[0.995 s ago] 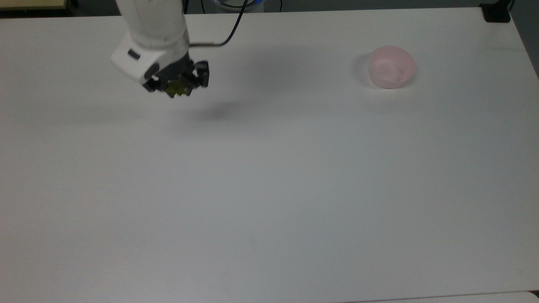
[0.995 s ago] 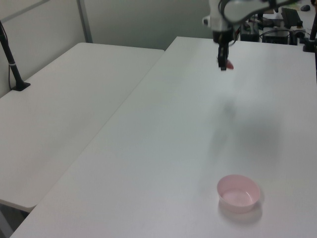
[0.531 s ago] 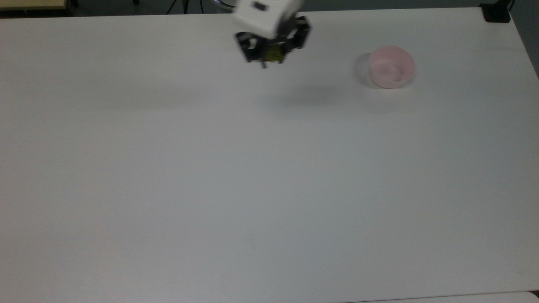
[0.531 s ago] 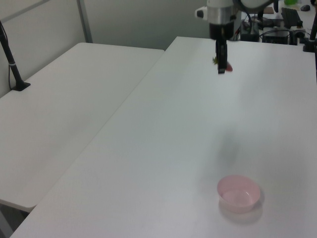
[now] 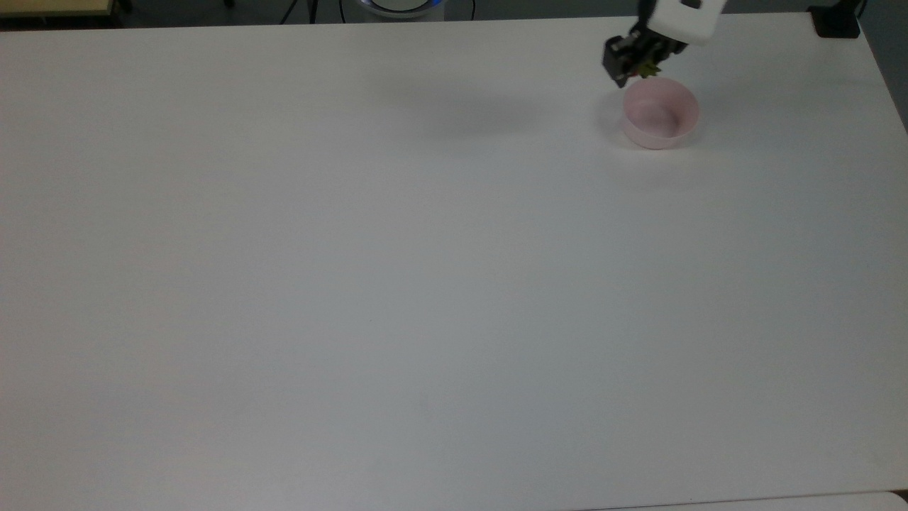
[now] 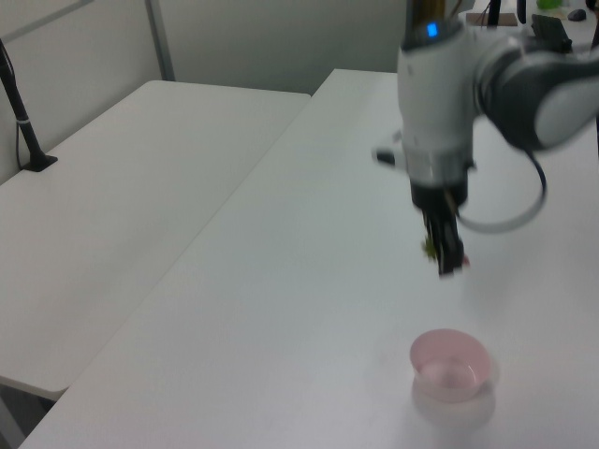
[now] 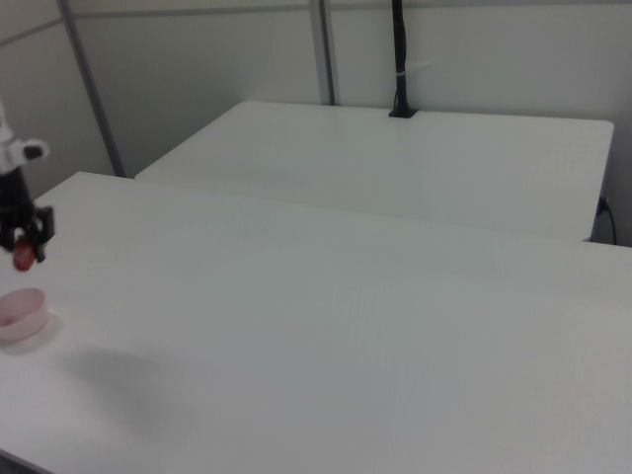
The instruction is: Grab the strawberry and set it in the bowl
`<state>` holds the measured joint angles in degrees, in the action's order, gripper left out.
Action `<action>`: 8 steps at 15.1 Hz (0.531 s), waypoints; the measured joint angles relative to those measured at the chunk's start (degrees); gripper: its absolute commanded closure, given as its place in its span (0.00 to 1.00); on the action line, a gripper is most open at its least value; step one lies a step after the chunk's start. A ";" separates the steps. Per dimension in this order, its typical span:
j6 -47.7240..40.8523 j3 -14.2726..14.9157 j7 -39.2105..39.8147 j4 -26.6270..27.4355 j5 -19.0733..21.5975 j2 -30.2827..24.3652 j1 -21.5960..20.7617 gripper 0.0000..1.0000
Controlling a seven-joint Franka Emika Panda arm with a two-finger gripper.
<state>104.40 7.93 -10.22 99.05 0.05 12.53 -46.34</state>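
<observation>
Since a second ago we have swung across the white table (image 5: pixel 425 284) from far off to arrive just above the bowl (image 5: pixel 660 113), near its rim. Our gripper (image 5: pixel 636 62) is clamped on the strawberry (image 7: pixel 23 256), whose green cap peeks out between the fingers; the red body hangs over the bowl's edge, not yet inside. We judge the risk is releasing too early: off-centre above the rim, the fruit could strike the wall, bounce out, or tip the light bowl.
</observation>
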 measured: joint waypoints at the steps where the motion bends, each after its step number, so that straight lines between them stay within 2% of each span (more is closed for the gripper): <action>1: 2.28 -0.06 -2.54 0.65 0.00 1.81 -1.94 0.51; 2: 4.62 -0.09 -4.96 0.97 0.00 3.78 -3.20 0.23; 3: 7.13 -0.17 -7.06 1.00 0.00 5.96 -4.01 0.00; 6: 11.40 -0.73 -10.61 0.58 0.00 10.38 -4.40 0.00; 8: 11.40 -0.74 -10.88 0.03 0.00 10.18 -4.39 0.00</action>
<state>115.79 7.19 -21.11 99.08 0.04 22.70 -50.73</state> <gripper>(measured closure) 0.176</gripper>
